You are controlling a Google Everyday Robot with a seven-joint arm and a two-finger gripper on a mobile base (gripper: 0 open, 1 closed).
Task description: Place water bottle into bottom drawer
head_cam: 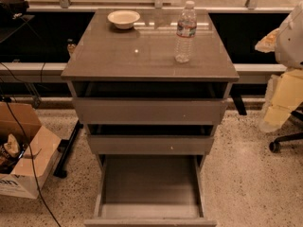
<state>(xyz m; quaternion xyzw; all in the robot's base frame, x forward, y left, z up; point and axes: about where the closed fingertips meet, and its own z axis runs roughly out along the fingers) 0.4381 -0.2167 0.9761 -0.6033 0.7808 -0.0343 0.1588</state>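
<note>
The water bottle (185, 32) stands upright on the right front part of the grey-brown cabinet top (142, 56). It is clear, with a white cap and a pale label. The bottom drawer (150, 183) is pulled far out toward me and its inside is bare. My arm shows as a pale shape at the right edge. Its gripper (272, 119) is held higher than the cabinet top, well to the right of the bottle, and is not touching it.
A cream bowl (123, 18) sits at the back left of the cabinet top. The two shallower drawers (150, 110) are slightly pulled out. An open cardboard box (21, 150) and cables lie on the floor at left. A chair base (284, 141) is at right.
</note>
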